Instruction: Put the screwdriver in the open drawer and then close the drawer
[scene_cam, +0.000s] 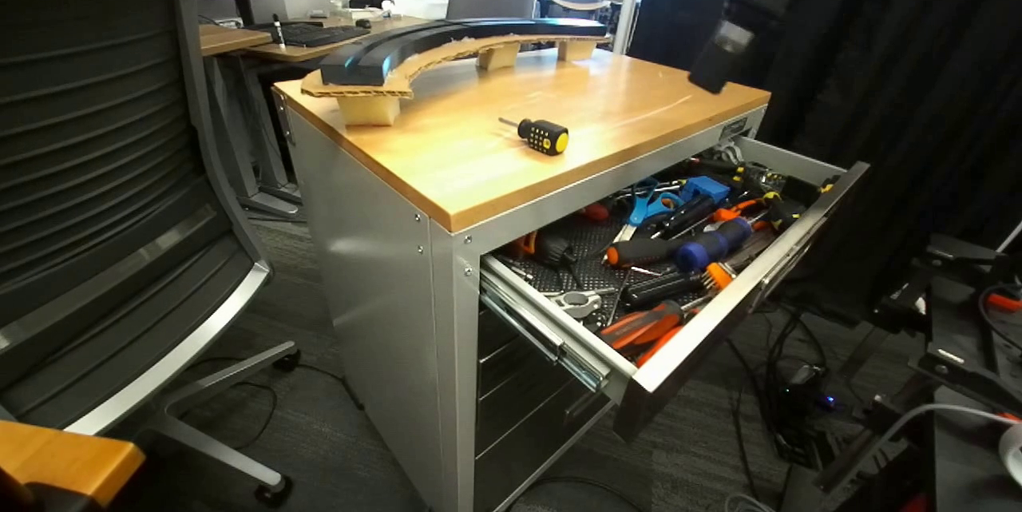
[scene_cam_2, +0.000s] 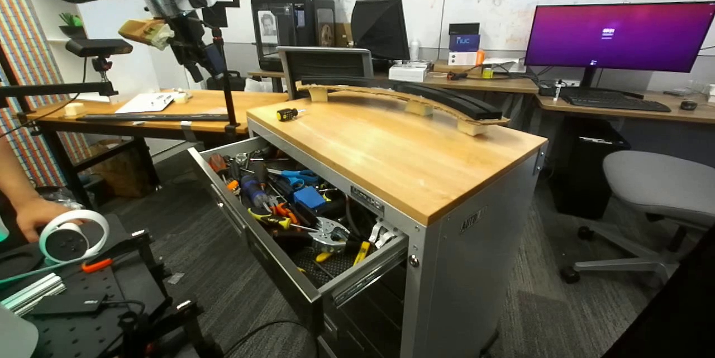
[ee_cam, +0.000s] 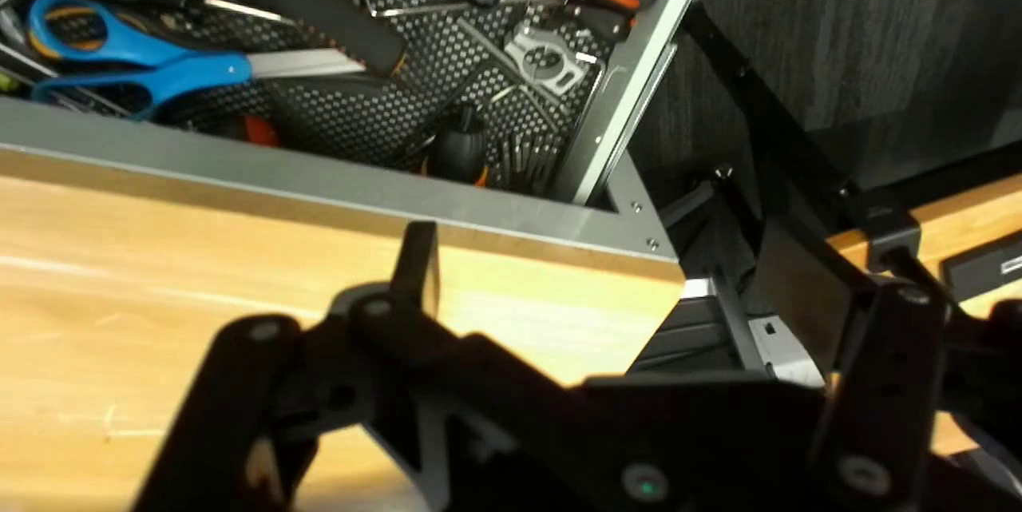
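Note:
The screwdriver (scene_cam: 547, 136), short and black with yellow dots and a yellow end cap, lies on the wooden worktop; it also shows in an exterior view (scene_cam_2: 287, 114). It does not show in the wrist view. The open drawer (scene_cam: 715, 312) is pulled out below the worktop and holds a heap of tools; its side wall shows in an exterior view (scene_cam_2: 366, 275) and in the wrist view (ee_cam: 639, 65). My gripper (scene_cam_2: 205, 70) is in the air above the worktop's end near the screwdriver. In the wrist view the gripper (ee_cam: 615, 272) has its fingers wide apart, with nothing between them.
A black curved piece on cardboard (scene_cam: 463, 37) stands on foam blocks along the worktop's back. An office chair (scene_cam: 104, 176) stands beside the grey cabinet (scene_cam: 375, 256). A person's hand (scene_cam_2: 39, 215) rests at the edge of an exterior view, by a white ring controller (scene_cam_2: 100, 224).

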{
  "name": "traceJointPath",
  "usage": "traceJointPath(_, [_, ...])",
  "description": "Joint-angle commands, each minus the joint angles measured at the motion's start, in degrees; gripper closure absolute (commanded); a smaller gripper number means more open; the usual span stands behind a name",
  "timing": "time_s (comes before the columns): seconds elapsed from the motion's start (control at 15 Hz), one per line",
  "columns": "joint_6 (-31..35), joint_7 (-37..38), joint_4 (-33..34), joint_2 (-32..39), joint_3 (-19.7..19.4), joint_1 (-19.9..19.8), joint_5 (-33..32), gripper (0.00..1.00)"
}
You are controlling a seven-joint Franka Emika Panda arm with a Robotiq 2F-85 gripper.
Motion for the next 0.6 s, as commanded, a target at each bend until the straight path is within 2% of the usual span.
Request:
traceJointPath(0.0, [-2.1, -3.8, 8.5, 6.0, -3.3, -0.4, 0.3, 0.0])
traceJointPath(0.13, [-0.4, -4.3, 10.5, 8.5, -4.5, -0.4, 0.5, 0.0])
traceJointPath(0.4, [2.0, -2.1, 12.7, 12.3, -6.1, -0.3, -3.5, 0.0])
traceJointPath(0.53, [3.0, 0.1, 13.0, 13.2, -7.2, -0.2, -7.7, 0.0])
